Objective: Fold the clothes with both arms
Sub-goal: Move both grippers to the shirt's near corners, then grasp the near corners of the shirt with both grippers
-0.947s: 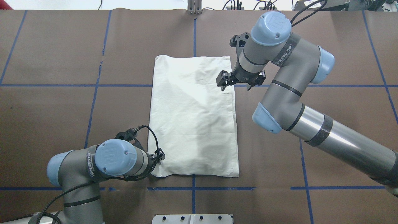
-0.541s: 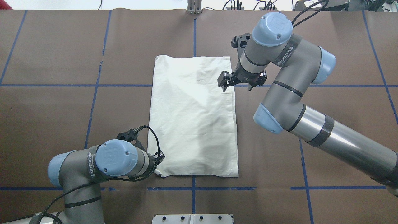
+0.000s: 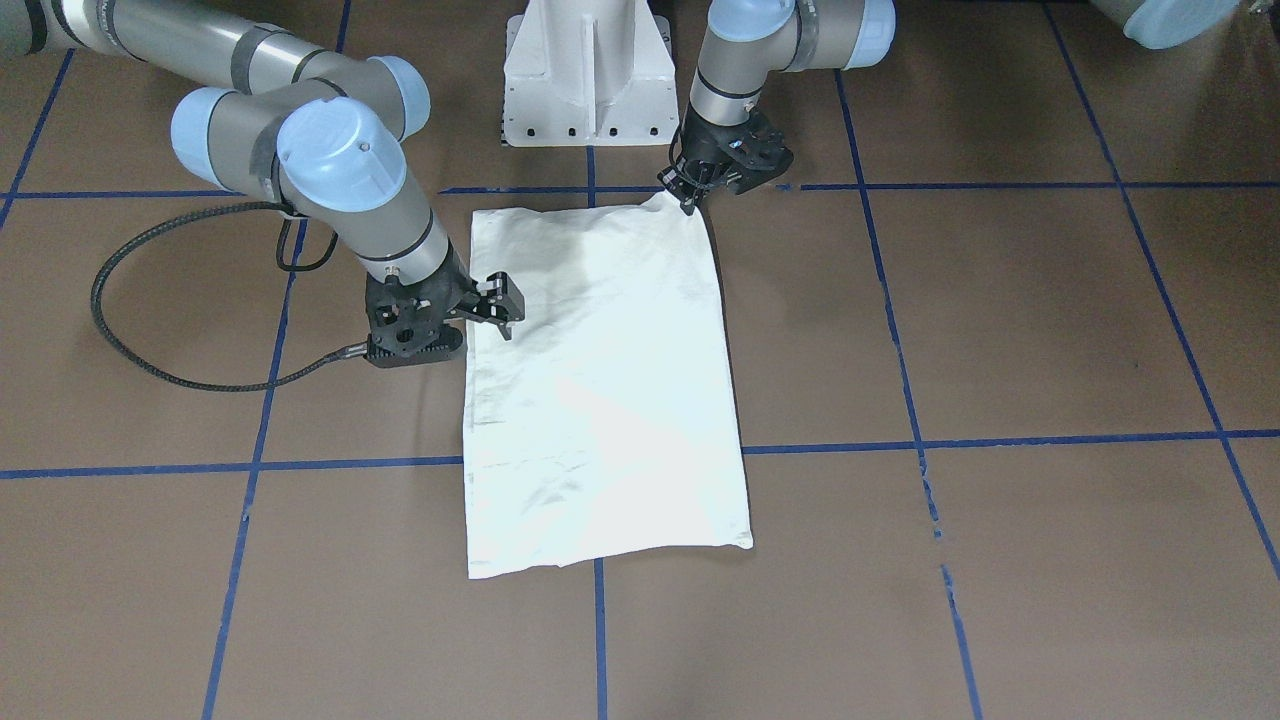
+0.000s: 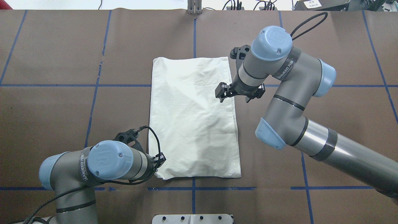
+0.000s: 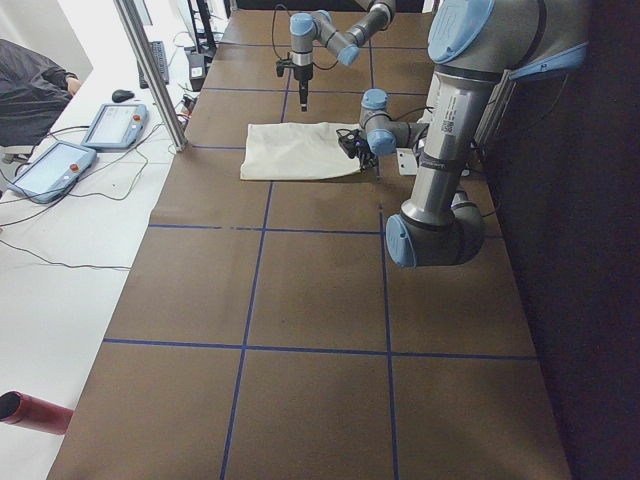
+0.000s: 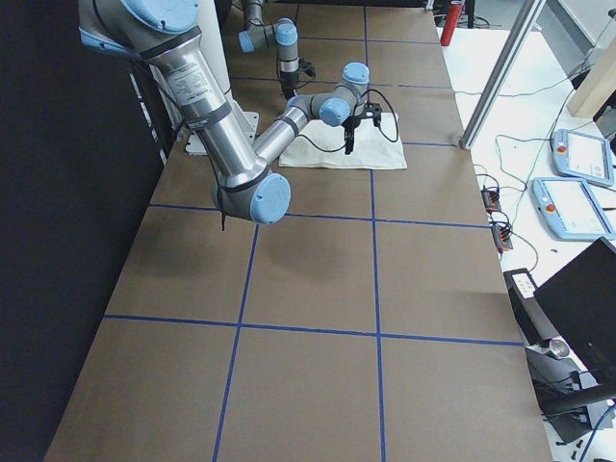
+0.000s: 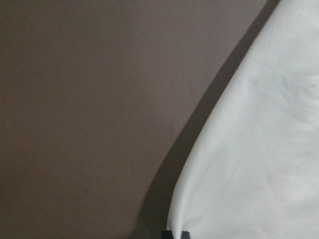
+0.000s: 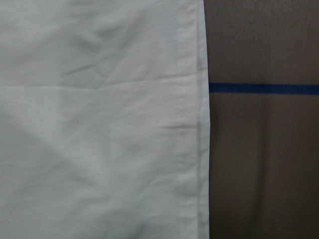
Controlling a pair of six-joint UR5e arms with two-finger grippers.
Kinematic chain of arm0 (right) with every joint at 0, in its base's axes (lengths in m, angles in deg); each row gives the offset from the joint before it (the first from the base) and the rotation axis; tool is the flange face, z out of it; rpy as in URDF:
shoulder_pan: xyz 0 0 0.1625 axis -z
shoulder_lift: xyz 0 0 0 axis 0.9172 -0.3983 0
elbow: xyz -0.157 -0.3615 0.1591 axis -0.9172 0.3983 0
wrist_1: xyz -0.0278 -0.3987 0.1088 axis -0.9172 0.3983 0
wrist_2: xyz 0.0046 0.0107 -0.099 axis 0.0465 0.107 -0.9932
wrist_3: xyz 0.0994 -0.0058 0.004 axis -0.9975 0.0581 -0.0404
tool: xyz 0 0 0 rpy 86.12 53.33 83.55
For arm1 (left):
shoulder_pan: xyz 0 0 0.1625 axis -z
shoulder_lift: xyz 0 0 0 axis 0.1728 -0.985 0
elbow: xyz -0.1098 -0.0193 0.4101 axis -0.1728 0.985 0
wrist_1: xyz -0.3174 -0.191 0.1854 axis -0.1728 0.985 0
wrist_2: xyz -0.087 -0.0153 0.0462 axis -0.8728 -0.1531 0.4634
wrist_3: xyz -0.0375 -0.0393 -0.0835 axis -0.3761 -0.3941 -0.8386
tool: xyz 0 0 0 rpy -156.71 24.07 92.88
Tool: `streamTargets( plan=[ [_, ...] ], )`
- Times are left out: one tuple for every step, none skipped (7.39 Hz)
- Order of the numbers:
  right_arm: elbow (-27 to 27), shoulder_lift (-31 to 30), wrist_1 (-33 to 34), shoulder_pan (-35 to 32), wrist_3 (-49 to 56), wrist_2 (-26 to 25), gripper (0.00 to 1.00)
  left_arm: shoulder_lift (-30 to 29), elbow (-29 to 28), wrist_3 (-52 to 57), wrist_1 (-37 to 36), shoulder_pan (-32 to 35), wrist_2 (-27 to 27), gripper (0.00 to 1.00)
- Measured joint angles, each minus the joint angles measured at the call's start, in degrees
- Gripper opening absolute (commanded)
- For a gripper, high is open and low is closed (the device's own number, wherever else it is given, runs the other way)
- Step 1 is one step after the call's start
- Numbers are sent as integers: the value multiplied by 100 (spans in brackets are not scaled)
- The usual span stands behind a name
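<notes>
On table [image 4: 46, 109], T-shirt [image 4: 192, 124] lies lengthwise front-to-back; left end effector [image 4: 159, 160] pinches it, right end effector [image 4: 238, 98] wide.

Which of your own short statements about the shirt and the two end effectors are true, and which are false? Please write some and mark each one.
1. The shirt lies folded into a long rectangle. True.
2. A black cat print shows on its upper side. False: only a plain pale side shows in every view.
3. The right end effector is at the shirt's right edge with its jaws apart. True.
4. The left end effector is at the shirt's far corner, away from the robot. False: it is at the near left corner.
5. The brown table has blue lines on it. True.
</notes>
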Motion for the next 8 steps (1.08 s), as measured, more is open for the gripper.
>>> streamTargets(
  plan=[
    [-343,-138,5,374,-882,-200,100,4,105,201,-69,-13,-10,0],
    [-611,-249,17,844,-1891,-588,100,-2,133,301,-83,-20,-14,0],
    [-776,-338,44,1382,-2934,-1183,100,-16,124,339,-72,-38,-16,0],
    [-845,-443,65,1864,-3793,-1752,100,-29,104,352,-54,-63,-15,0],
    [-868,-554,74,2226,-4394,-2151,100,-43,71,356,-38,-80,-11,0],
    [-881,-643,78,2433,-4820,-2352,100,-60,44,358,-28,-92,-9,0],
    [-899,-707,81,2521,-5086,-2422,100,-73,32,358,-24,-102,-8,0],
    [-905,-768,85,2555,-5216,-2443,100,-85,29,358,-23,-111,-8,0]
  ],
)
